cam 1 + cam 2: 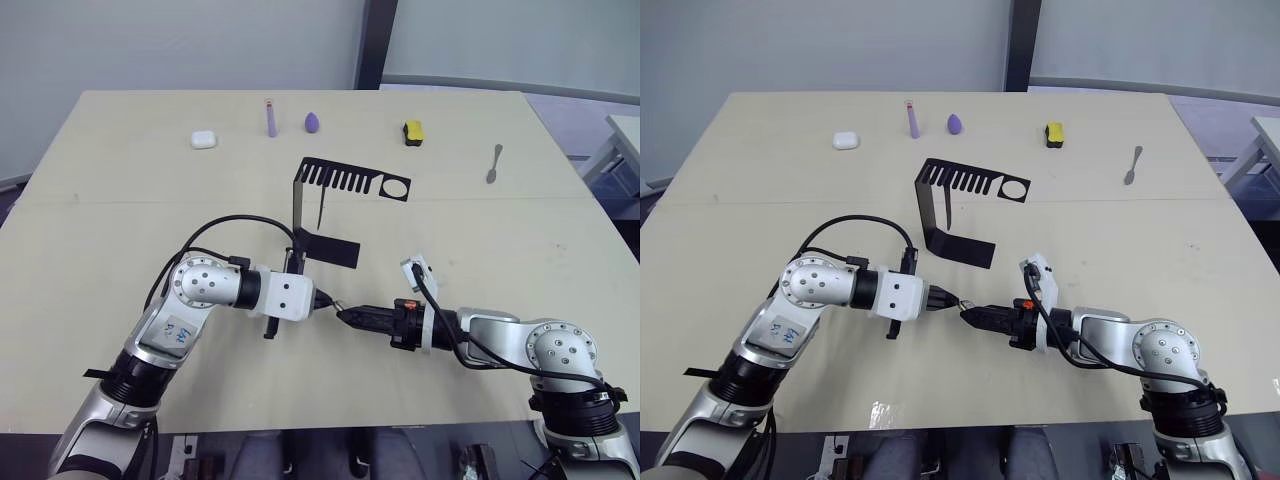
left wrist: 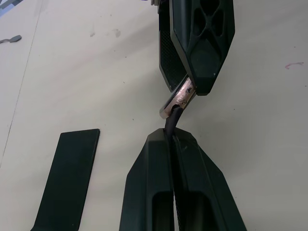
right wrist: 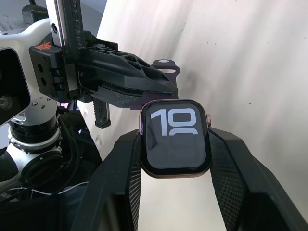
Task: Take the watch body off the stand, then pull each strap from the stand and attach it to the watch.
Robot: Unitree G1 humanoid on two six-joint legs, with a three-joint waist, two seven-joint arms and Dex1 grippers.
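Right wrist view has the watch (image 3: 175,138) off the stand (image 1: 330,205), pinched between the right end effector's (image 3: 175,159) fingers over the near table (image 1: 120,190): a rounded square with a rosy rim and white numerals. The left end effector (image 2: 172,139), clamped shut on a dark strap (image 2: 172,118), meets the watch's edge; the joint looks unseated, and one thin strap appears to hang on the stand.

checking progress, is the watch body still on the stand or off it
Off it. The watch body sits clamped between the right gripper's fingers, away from the stand, and meets the strap held by the left gripper.
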